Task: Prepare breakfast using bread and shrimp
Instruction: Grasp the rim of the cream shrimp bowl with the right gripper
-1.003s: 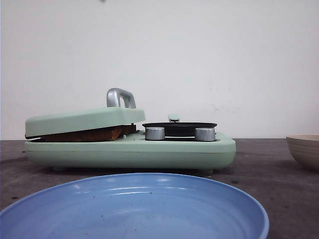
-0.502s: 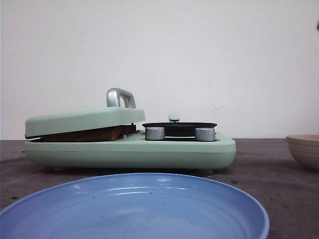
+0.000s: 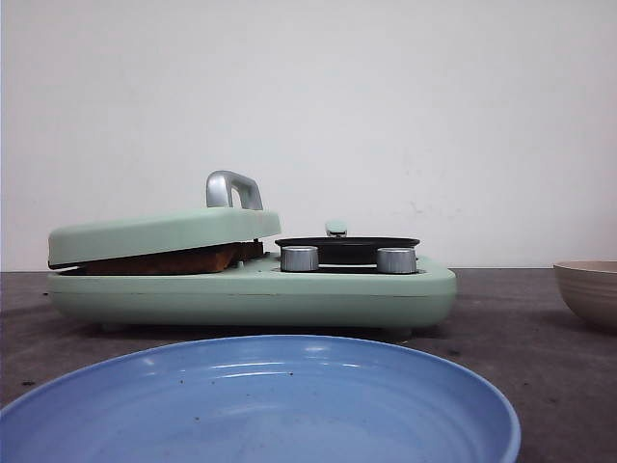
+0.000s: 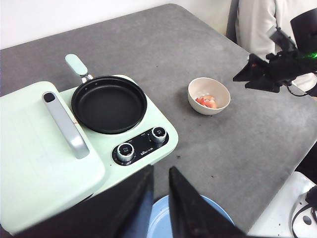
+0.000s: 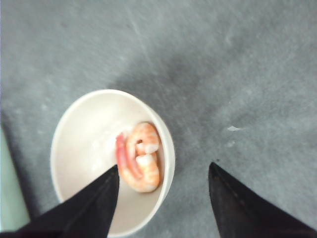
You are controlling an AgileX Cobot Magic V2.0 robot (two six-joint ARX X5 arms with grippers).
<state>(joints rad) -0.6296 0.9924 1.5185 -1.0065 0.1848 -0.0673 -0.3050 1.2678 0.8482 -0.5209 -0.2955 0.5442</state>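
The bread (image 3: 164, 260) shows only as a brown crust edge under the shut mint-green lid (image 3: 164, 231) of the breakfast maker; its faces are hidden. A pink shrimp (image 5: 141, 166) lies in a cream bowl (image 5: 84, 144), which also shows in the left wrist view (image 4: 210, 111) and at the front view's right edge (image 3: 590, 287). My right gripper (image 5: 164, 165) is open and empty above the bowl, one finger over its inside and the other outside the rim. My left gripper (image 4: 160, 167) is slightly open and empty above the blue plate (image 4: 158, 220).
The maker's black frying pan (image 4: 109, 103) sits empty beside the lid, with two silver knobs (image 4: 126, 151) in front. The blue plate (image 3: 260, 405) lies in front of the maker. A person in white (image 4: 257, 20) sits at the table's far side.
A small dark bit showed at the front view's top edge, then at its right edge; it is gone now. The maker, plate and bowl have not moved.
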